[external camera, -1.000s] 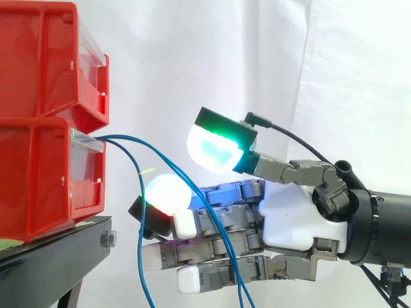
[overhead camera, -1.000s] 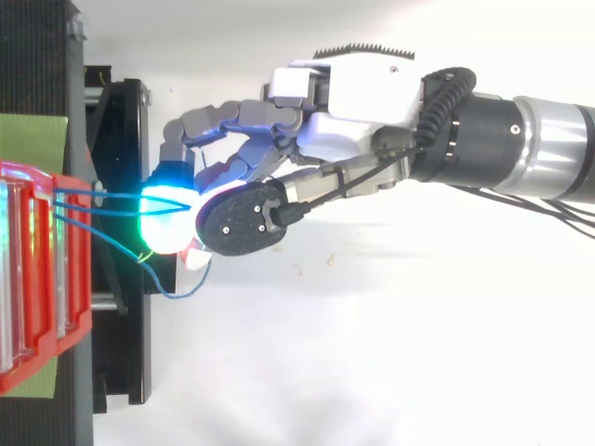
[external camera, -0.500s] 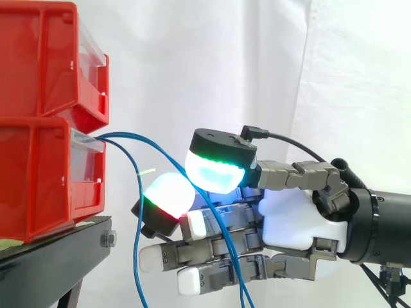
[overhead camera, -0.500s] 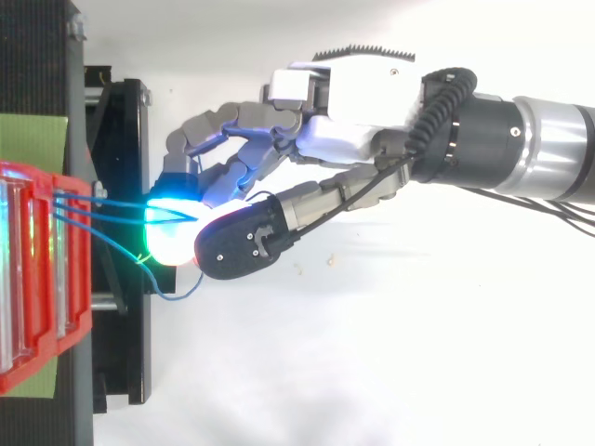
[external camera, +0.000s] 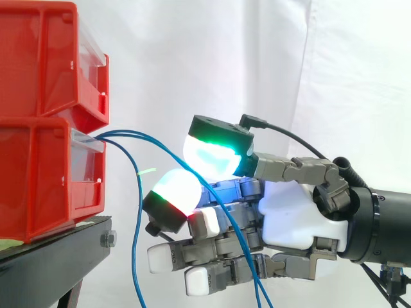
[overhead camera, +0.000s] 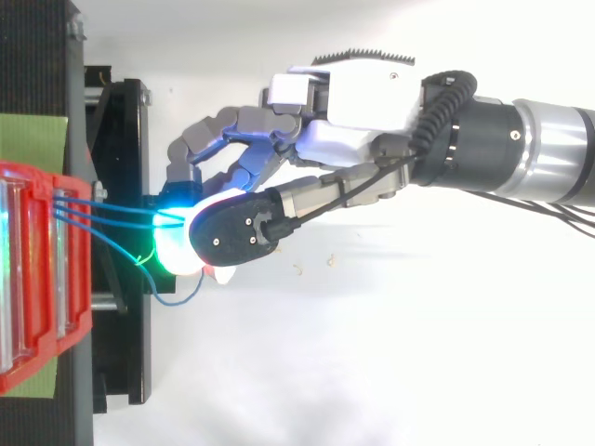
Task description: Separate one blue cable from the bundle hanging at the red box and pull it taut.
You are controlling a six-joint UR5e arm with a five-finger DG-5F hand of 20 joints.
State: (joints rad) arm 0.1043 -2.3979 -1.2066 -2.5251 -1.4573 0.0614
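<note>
Okay, side view: two stacked red plastic bins at 9 o'clock on a black metal stand, with a white fabric curtain behind. The grey-and-white robot hand comes in from 3 o'clock, with its fingers pointing toward the bins.

A bundle of thin blue cables leaves the front lip of the lower bin. One blue cable arcs from there toward 4 o'clock, passes between the green-cyan glowing thumb pad and the white-red glowing finger pad, then drops across the lower fingers toward 6 o'clock. The thumb pad sits on top at 12 o'clock and the finger pad is curled up under it, so the hand looks closed in a pinch on that cable. The remaining fingers are bent loosely below, at 6 o'clock of the pinch. Another strand of the bundle hangs down near the stand and runs off toward 6 o'clock. A short pale green strand sticks out just beside the finger pad.

Top view: the hand enters from 3 o'clock and the bins are at 9 o'clock. Blue strands run nearly straight from the bin to the glowing pads. A slack blue loop hangs at 6 o'clock of the pads. A green sheet lies on the stand at 12 o'clock of the bins.
</note>
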